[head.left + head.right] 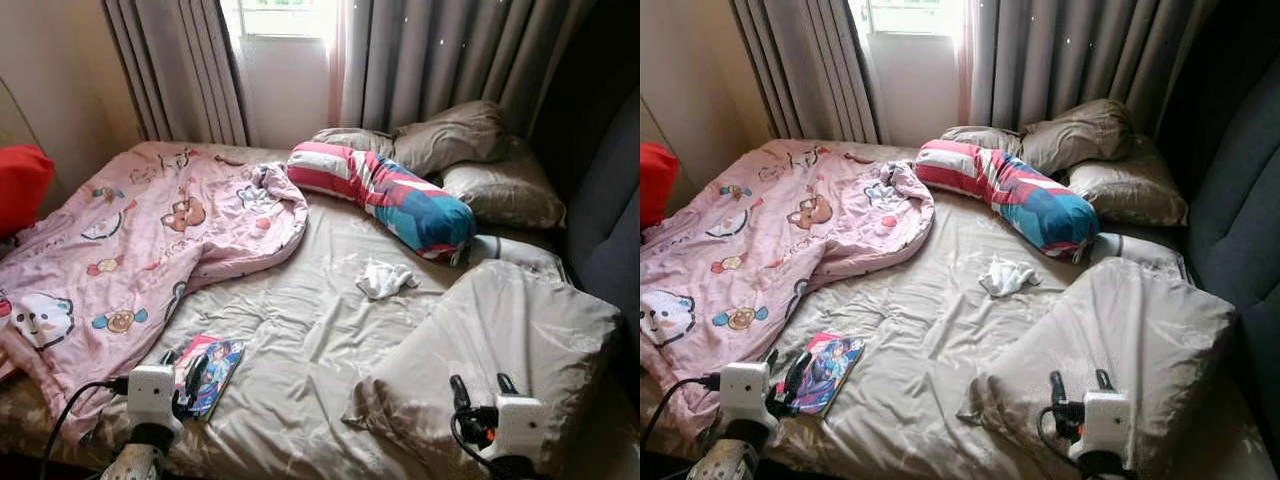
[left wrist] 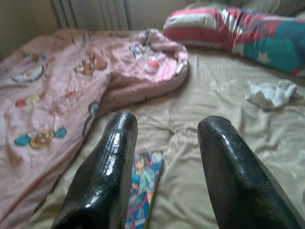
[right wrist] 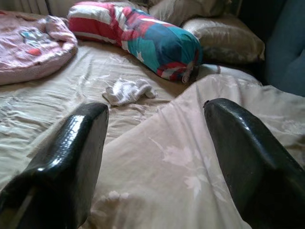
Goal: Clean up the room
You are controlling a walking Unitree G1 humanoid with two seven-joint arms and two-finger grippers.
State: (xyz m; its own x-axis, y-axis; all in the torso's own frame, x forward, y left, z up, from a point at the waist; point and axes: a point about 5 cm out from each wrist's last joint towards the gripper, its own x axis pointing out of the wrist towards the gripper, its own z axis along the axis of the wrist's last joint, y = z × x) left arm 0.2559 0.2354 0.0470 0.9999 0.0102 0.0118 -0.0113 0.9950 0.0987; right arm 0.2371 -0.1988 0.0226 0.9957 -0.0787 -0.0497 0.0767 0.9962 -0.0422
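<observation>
A messy bed [image 1: 300, 340] with a beige sheet lies before me. A pink cartoon blanket [image 1: 130, 250] is crumpled over its left half. A colourful book [image 1: 212, 372] lies near the front edge, and my left gripper [image 1: 182, 375] hovers open just above and beside it. A small white cloth [image 1: 385, 280] sits mid-bed. A striped red, white and teal bolster [image 1: 385, 195] lies across the head. My right gripper [image 1: 482, 392] stands open over a large beige pillow [image 1: 500, 350] at the front right.
Two brownish pillows [image 1: 470, 150] are stacked at the head by grey curtains [image 1: 430, 60] and a window [image 1: 280, 20]. A dark headboard [image 1: 610, 220] runs along the right. Something red [image 1: 20, 185] sits at the left edge.
</observation>
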